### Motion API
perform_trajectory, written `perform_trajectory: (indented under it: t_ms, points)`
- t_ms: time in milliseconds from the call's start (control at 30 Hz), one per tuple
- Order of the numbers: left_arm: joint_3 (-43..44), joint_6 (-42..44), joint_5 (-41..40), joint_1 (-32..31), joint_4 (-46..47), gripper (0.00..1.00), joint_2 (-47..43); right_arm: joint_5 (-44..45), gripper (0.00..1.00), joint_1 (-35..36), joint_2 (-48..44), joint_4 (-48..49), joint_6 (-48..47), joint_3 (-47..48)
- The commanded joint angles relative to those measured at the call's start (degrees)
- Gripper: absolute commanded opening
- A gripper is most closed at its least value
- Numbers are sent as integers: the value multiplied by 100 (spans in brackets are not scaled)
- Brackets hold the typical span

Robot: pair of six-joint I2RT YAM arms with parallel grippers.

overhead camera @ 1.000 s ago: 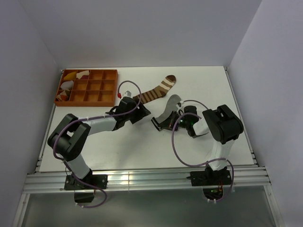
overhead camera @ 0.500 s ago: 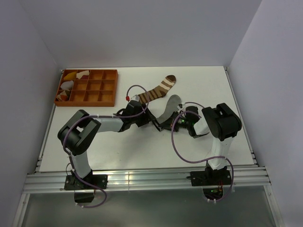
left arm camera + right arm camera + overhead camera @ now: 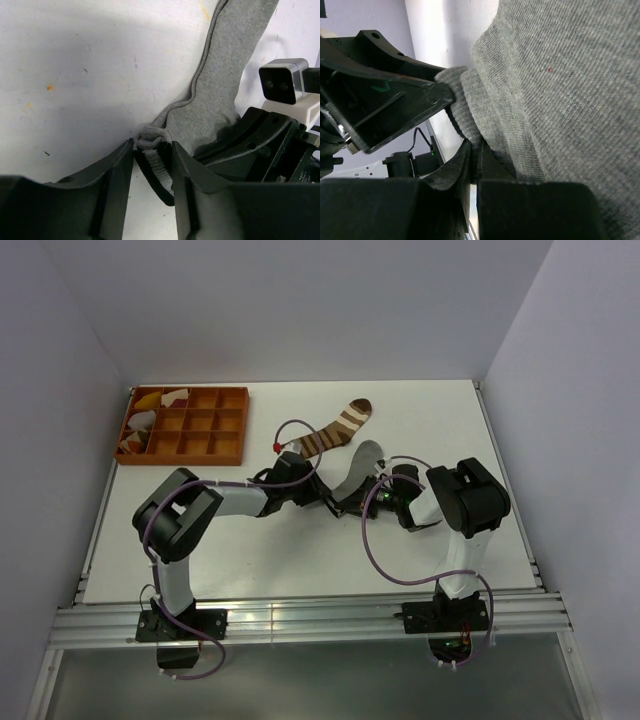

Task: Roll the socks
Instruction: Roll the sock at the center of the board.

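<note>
We are bringing the left gripper (image 3: 152, 150) across from the left of the grey sock (image 3: 220, 90) to its cuff (image 3: 159, 170). Its fingers, wide a second ago, are narrowing onto that dark-striped edge, one on each side and touching it. The right gripper (image 3: 474, 150) is keeping its fingers pressed together on a fold of the same sock, just beside the cuff, unmoved over the last half second. We are judging from this that the cuff is now being secured at two points, so the first turn of the roll can begin. The brown striped sock (image 3: 330, 432) is lying flat just beyond the grey sock, untouched. Well to the left of the grey sock, an orange compartment tray (image 3: 180, 457) is holding yellow and white cloth pieces (image 3: 140, 420) in its left cells. The grey sock is resting on a white table (image 3: 300, 550) with faint marks, and plain pale walls (image 3: 300, 310) are enclosing it on three sides.
</note>
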Motion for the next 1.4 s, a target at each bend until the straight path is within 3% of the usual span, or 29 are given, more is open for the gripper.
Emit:
perform_trajectory:
  t_ms: [0, 133, 267, 400, 633, 700, 867, 1167, 1367]
  points:
    - [58, 202, -160, -51, -425, 39, 269, 152, 0, -31, 180, -550, -238, -43]
    - [181, 290, -221, -78, -706, 25, 313, 222, 0, -39, 31, -726, -360, 18]
    - [339, 413, -248, -78, -1065, 0, 313, 512, 7, -31, -390, -1444, -877, 133]
    - [559, 615, -546, -86, -1532, 0, 243, 881, 28, -4, -1040, -2131, -1414, 291]
    - [1068, 1028, -1065, -148, -2385, 0, 146, 2435, 49, 600, -2577, -3554, -2827, 563]
    - [1156, 1125, -1109, -157, -2499, 0, 129, 3197, 50, 882, -2816, -3723, -3136, 607]
    - [1289, 1213, -1030, -192, -2614, 0, 190, 4054, 56, 1708, -3028, -3618, -3735, 590]
    - [1386, 1310, -951, -201, -2746, 0, 243, 5484, 58, 2711, -2439, -3460, -4377, 871]
    - [1412, 1380, -925, -201, -2799, 0, 243, 5988, 57, 3186, -2149, -3538, -4641, 1126]
